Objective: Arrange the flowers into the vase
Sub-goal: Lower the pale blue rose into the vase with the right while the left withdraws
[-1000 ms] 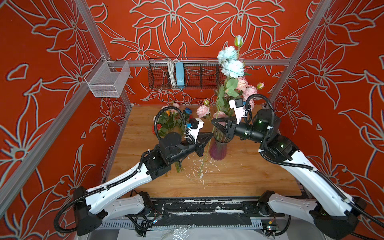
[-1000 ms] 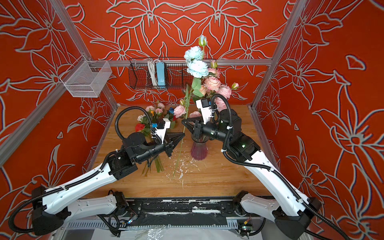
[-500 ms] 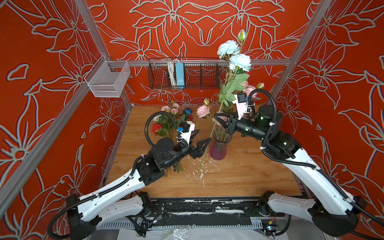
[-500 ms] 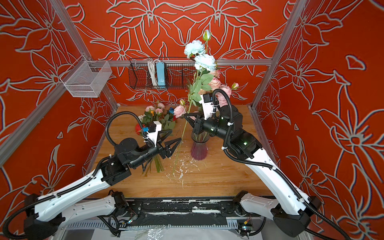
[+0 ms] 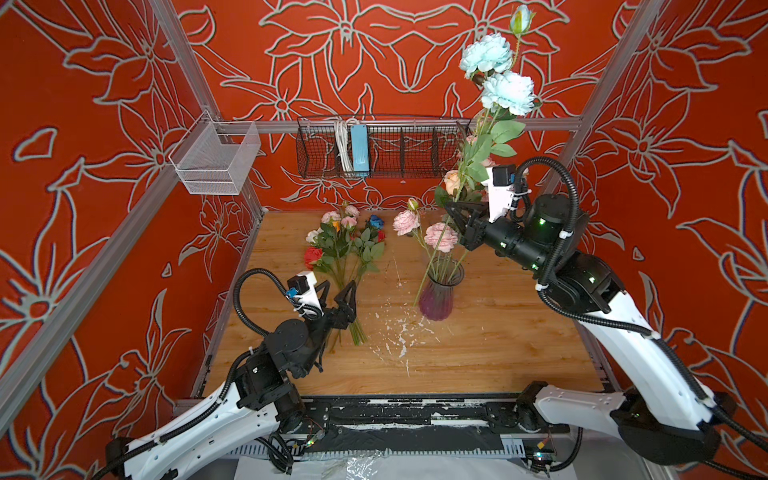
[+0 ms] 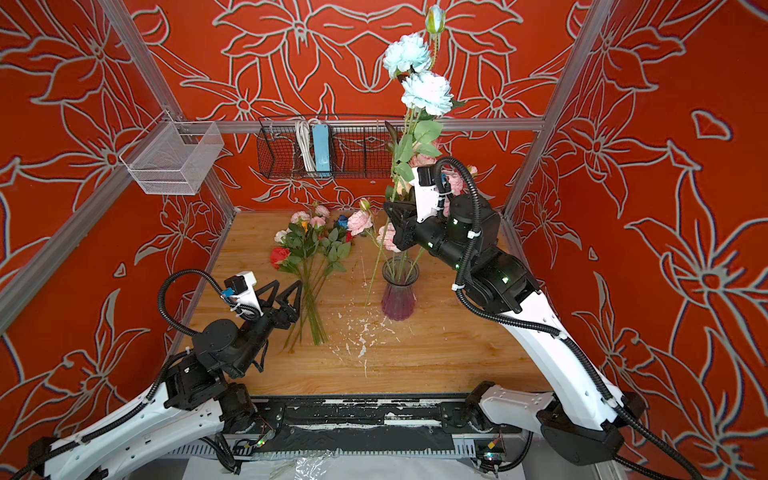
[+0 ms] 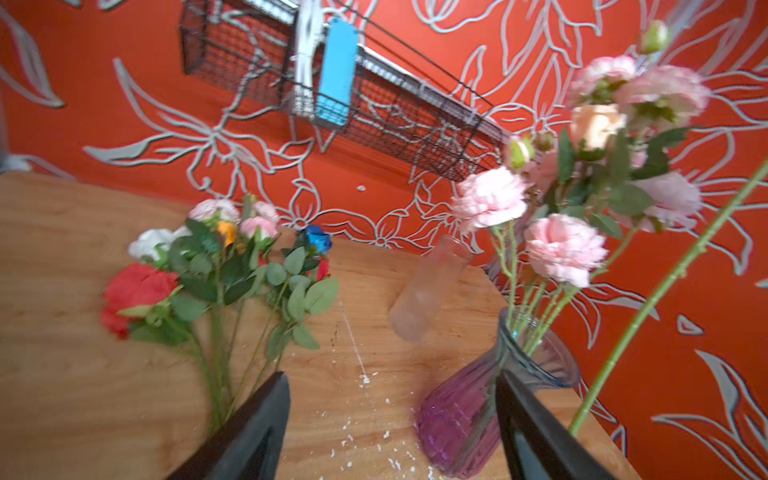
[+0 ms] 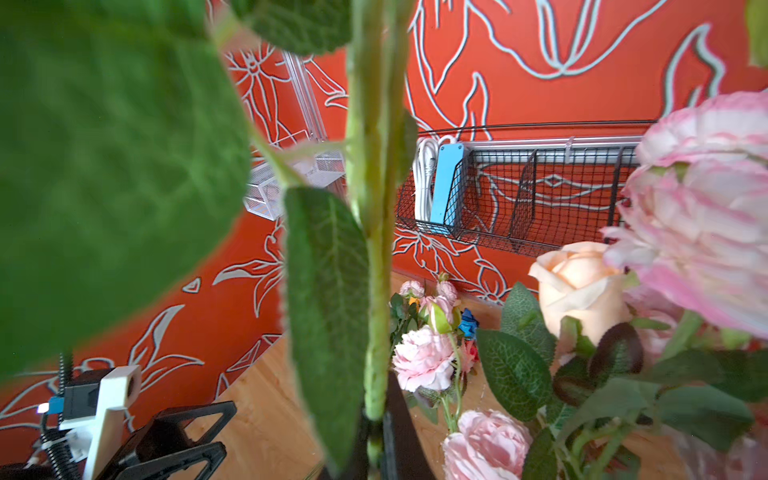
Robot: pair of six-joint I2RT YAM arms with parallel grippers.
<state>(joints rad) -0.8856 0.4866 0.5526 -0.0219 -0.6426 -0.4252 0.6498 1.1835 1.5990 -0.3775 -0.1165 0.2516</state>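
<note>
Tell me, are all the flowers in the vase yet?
Not yet. Done: a few pink flowers stand in the purple vase. In hand: the right tool is shut on the stem of the tall light blue flower, and the stem's bottom end hangs beside the vase, outside it. Left: a bunch of red, white, pink and blue flowers lies on the table. The open left tool hovers over their stems, holding nothing.

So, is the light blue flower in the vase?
Out. The right tool holds the light blue flower; its stem end hangs beside the vase, not inside.
</note>
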